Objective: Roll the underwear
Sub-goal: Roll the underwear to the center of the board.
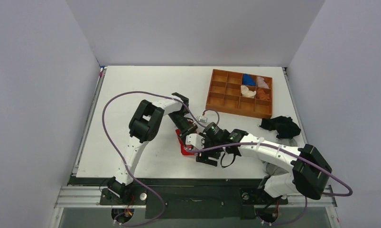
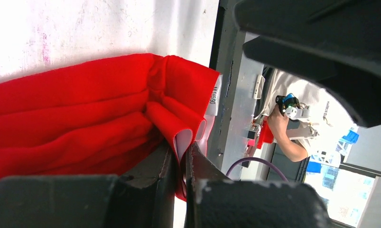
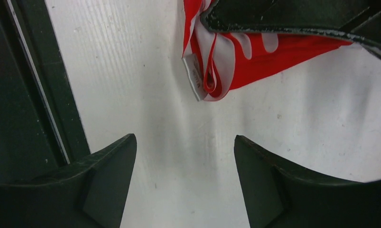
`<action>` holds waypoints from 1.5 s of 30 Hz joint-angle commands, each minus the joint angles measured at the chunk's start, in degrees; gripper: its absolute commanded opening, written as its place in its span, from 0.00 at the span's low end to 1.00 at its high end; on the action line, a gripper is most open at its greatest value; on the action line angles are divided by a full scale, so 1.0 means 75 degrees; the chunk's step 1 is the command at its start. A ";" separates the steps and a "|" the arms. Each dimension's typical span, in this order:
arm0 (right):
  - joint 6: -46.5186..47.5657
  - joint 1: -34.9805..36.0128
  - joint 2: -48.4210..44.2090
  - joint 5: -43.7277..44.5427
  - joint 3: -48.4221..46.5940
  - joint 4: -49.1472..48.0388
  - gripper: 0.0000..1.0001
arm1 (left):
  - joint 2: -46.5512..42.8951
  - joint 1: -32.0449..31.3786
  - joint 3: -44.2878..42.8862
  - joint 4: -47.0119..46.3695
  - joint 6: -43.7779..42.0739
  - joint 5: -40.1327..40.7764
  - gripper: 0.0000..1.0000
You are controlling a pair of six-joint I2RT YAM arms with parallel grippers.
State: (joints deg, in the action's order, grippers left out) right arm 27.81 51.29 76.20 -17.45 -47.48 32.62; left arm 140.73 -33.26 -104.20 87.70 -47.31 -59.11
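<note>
The red underwear (image 1: pixel 182 147) lies bunched on the white table near its front middle, between both grippers. In the left wrist view the red fabric (image 2: pixel 84 114) is folded into layers. My left gripper (image 2: pixel 182 154) is shut on a fold of its white-trimmed edge; in the top view this gripper (image 1: pixel 185 129) sits at the garment's far side. My right gripper (image 3: pixel 183 142) is open and empty over bare table, just short of the waistband end and label (image 3: pixel 212 71). From above, the right gripper (image 1: pixel 198 151) is at the garment's near right side.
A wooden compartment tray (image 1: pixel 226 99) at the back right holds blue, white and orange rolled items. A black garment (image 1: pixel 281 126) lies behind the right arm. The table's front edge and a dark rail (image 3: pixel 32 95) run close to the right gripper.
</note>
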 commanded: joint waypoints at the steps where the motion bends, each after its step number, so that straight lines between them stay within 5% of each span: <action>1: -0.0173 0.0237 0.0383 0.0640 -0.0337 -0.1169 0.71 | 0.0101 0.0060 -0.0298 0.0429 -0.0291 -0.0438 0.00; 28: -0.0318 0.0285 0.2155 0.0223 -0.1114 -0.1608 0.57 | 0.0134 0.0052 -0.0302 0.0553 -0.0446 -0.0391 0.00; 32: -0.0344 0.0271 0.2356 0.0193 -0.1225 -0.1550 0.46 | 0.0146 0.0052 -0.0285 0.0558 -0.0452 -0.0392 0.00; 37: -0.0361 0.0179 0.2525 -0.0152 -0.1398 -0.1325 0.18 | 0.0180 0.0052 -0.0330 0.0553 -0.0434 -0.0351 0.01; 40: -0.0377 0.0131 0.2604 -0.0459 -0.1568 -0.0966 0.00 | 0.0149 0.0054 -0.0368 0.0547 -0.0430 -0.0302 0.10; 45: -0.0490 0.0116 0.2589 -0.0933 -0.1633 -0.0543 0.00 | -0.0084 0.0100 -0.0351 0.0158 -0.0014 -0.0123 0.24</action>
State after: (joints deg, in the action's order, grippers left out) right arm 24.84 52.14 95.81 -19.40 -57.39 26.06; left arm 141.88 -33.17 -105.27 88.90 -48.53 -59.92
